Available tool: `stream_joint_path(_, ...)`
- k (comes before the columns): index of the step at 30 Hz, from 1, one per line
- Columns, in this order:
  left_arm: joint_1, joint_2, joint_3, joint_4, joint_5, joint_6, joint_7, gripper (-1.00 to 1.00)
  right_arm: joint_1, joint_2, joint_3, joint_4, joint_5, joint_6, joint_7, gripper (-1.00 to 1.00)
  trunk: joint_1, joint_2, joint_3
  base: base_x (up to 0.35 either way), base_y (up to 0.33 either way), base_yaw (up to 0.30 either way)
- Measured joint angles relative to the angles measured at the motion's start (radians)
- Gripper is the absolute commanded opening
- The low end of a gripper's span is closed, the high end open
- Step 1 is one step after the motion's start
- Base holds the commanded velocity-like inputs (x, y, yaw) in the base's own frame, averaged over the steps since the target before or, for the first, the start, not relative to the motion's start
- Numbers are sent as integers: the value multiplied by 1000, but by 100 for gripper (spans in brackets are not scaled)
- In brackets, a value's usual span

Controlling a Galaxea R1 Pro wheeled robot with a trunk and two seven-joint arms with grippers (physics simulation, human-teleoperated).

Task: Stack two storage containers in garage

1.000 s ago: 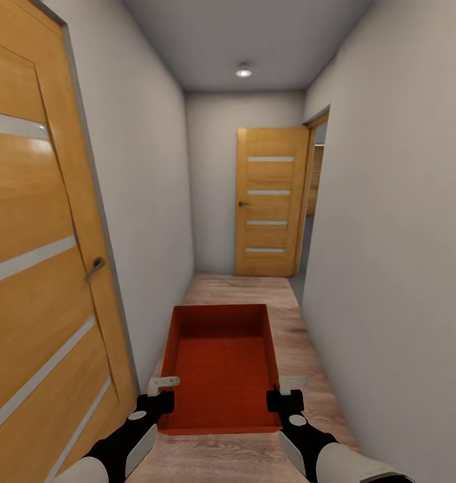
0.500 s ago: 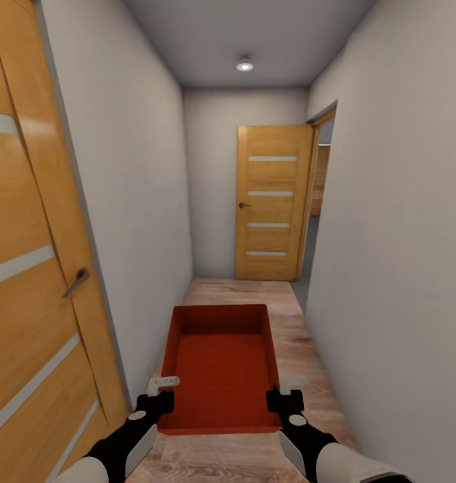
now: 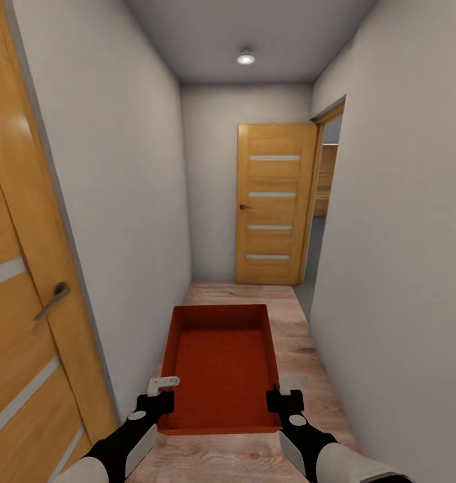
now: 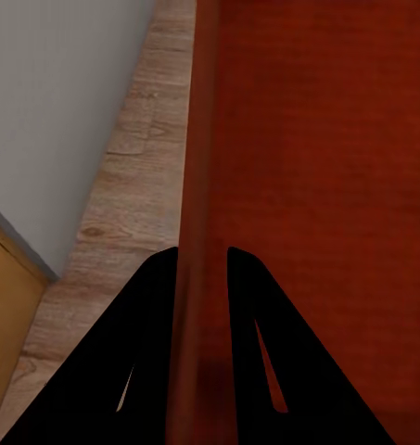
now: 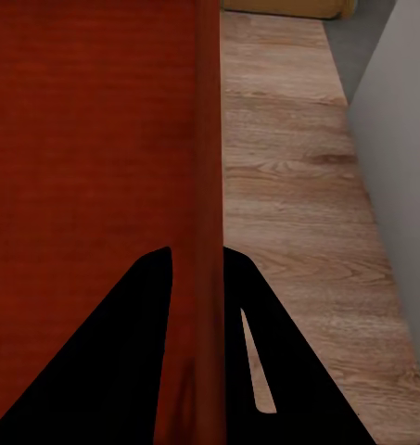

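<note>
In the head view the robot stands in a narrow corridor with plain grey-white walls [image 3: 134,188] and a light wood plank floor [image 3: 295,335], and one round ceiling lamp [image 3: 246,59] shines at the upper middle of the frame. Two orange wooden doors with pale horizontal strips can be counted: one large door [image 3: 20,302] fills the left edge with its grey lever handle [image 3: 52,300], and a second door [image 3: 273,201] stands at the far end, right of centre, beside an open doorway [image 3: 322,201]. One orange-red rectangular storage container [image 3: 221,365] sits in the lower middle of the frame, held above the planks between the two arms, and its inside holds nothing. The left gripper [image 3: 158,396] clamps the container's left wall near the close corner, and the right gripper [image 3: 284,394] clamps the right wall in the same way. In the left wrist view the two black fingers [image 4: 140,352] of the left gripper [image 4: 202,255] stand one on each side of the thin red wall of the container [image 4: 321,185], pressed to it, with planks [image 4: 126,204] and a piece of grey wall beyond. In the right wrist view the right gripper [image 5: 198,252] has its jaws closed on the other wall of the container [image 5: 89,139] likewise, and the wood planks [image 5: 284,185] run beside it.
</note>
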Motion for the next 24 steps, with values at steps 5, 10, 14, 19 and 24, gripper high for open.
stream_joint_path(5, 0, 0, 0, 0, 0, 0, 0, -100, 0, 0, 0, 0, 0, 0, 0, -100, 0, 0, 0, 323, 0, 0)
stream_joint_path(10, 0, 1, 1, 0, -1, 0, -2, -100, 0, 1, 3, 1, -3, -1, -2, -100, 0, 0, 0, 323, 0, 0)
stream_joint_path(14, 0, 1, 1, 0, -1, 0, -2, -100, 0, 1, 2, 1, -3, -1, -1, -100, 0, 0, 0, 323, 0, 0)
stream_joint_path(19, 0, 1, 1, 1, -1, 0, -2, -100, 0, 1, 2, 1, -3, -1, -1, -100, 0, 0, 0, 323, 0, 0)
stream_joint_path(24, 0, 1, 1, 0, -1, 0, -2, -100, 0, 1, 2, 1, -3, -1, -2, -100, 0, 0, 0, 323, 0, 0)
